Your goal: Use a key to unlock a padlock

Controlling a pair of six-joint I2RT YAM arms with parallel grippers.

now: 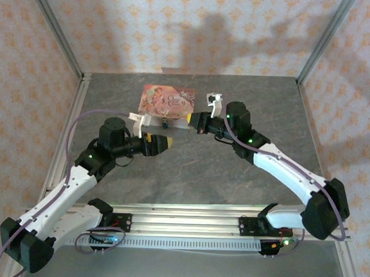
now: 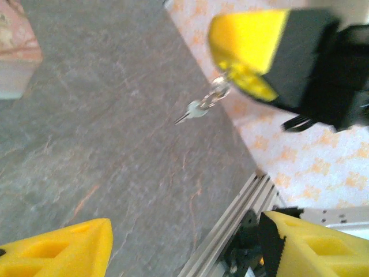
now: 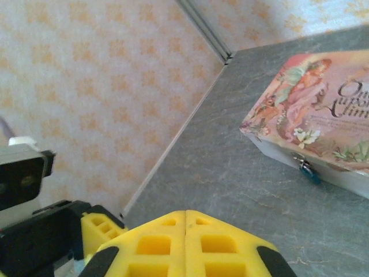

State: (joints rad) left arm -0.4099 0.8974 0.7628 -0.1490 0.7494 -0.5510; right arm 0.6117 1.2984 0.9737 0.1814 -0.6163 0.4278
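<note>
While the left claw point(image 1: 165, 141) hangs wide open and empty over the surface point(image 1: 232, 183), the padlock point(image 3: 308, 172) dangles from the front wall of the pink tin point(image 3: 311, 109). Right claw point(image 3: 185, 219) fully shut, pinching the ring; key point(image 2: 195, 109) hangs loose beneath. Judgement: regrip the key rigidly by its head, and steady the padlock first, since a dangling key won't seat.

free tabletop point(image 1: 196, 175) before the pink box point(image 1: 168, 99), walls point(image 1: 207, 30) around
</note>
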